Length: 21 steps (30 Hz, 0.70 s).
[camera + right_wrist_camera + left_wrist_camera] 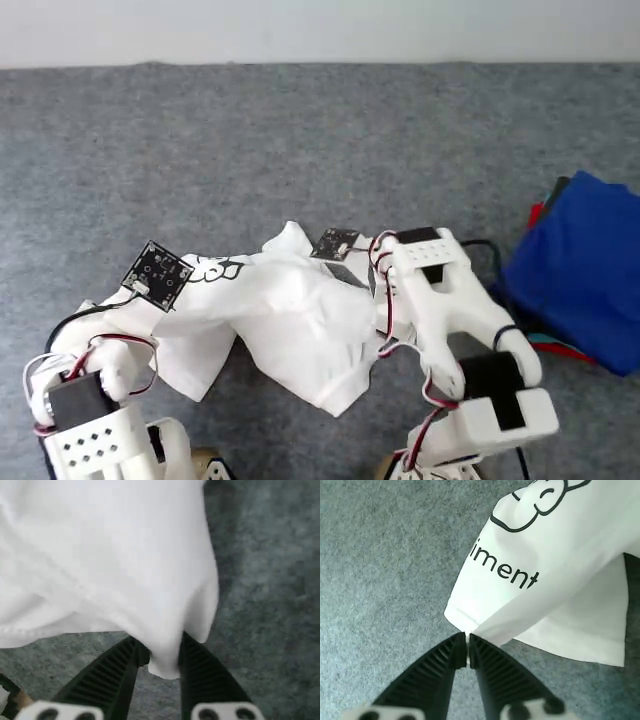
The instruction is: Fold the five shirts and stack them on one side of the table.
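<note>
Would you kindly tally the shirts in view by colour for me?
white shirt: 1
blue shirt: 1
red garment: 1, only an edge peeking out from under the blue one
black garment: 1, only an edge showing
teal garment: 1, only an edge showing
Total: 5 that can be told apart; any further layers beneath the blue one are too hidden to count.

Shells: left arm point(112, 372) and right arm point(455, 300), white moulded plastic with rounded links.
Motors: black servo blocks point(492, 375) set into the joints.
Cables: red, white and black wires point(383, 262) looping outside the shells.
Wrist boards: small black circuit squares point(157, 275) with pale dots.
Fingers: black fingers point(432, 672), ribbed inner faces, on a white mount with what may be dark screw holes.
Base: white perforated plate point(95, 445).
</note>
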Available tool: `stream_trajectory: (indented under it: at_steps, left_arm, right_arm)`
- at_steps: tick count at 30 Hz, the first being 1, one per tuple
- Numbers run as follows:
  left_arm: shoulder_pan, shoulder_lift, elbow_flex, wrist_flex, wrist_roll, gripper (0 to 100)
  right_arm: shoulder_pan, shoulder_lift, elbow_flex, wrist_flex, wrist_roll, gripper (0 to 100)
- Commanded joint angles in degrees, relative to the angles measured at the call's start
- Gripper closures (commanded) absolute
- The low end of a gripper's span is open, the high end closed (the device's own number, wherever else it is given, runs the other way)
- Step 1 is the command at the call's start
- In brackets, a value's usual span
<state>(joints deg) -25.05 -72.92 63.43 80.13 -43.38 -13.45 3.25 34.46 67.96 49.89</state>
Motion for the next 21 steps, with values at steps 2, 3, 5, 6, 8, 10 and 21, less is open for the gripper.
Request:
stream_trajectory:
  at_steps: [2,3,5,6,8,10,21]
  left_arm:
    - [-0.3,-0.4,-0.2,-0.2,0.4,99]
    - [-0.2,-0.4,-0.2,-0.3,0.4,99]
    - [-0.1,-0.4,-0.2,-0.3,0.4,99]
    - [-0.1,-0.4,-0.2,-0.3,0.4,99]
    - [-0.1,-0.4,-0.3,-0.2,0.4,99]
    - [-0.1,-0.4,-0.6,-0.2,0.4,99]
    - [1.1,0.0,-15.3,-0.5,6.5,99]
  right_arm:
    - [2.9,0.0,-6.3,7.3,1.7,98.5]
    - [3.6,0.0,-8.4,9.6,2.9,98.7]
    - [5.6,0.0,-12.2,13.9,4.7,98.7]
    - [6.7,0.0,-14.3,15.9,5.4,98.7]
    - [9.2,0.0,-18.5,19.5,6.3,98.7]
    - [11.4,0.0,-22.8,23.0,7.6,98.7]
    - [14.5,-3.4,-44.6,34.8,8.4,98.7]
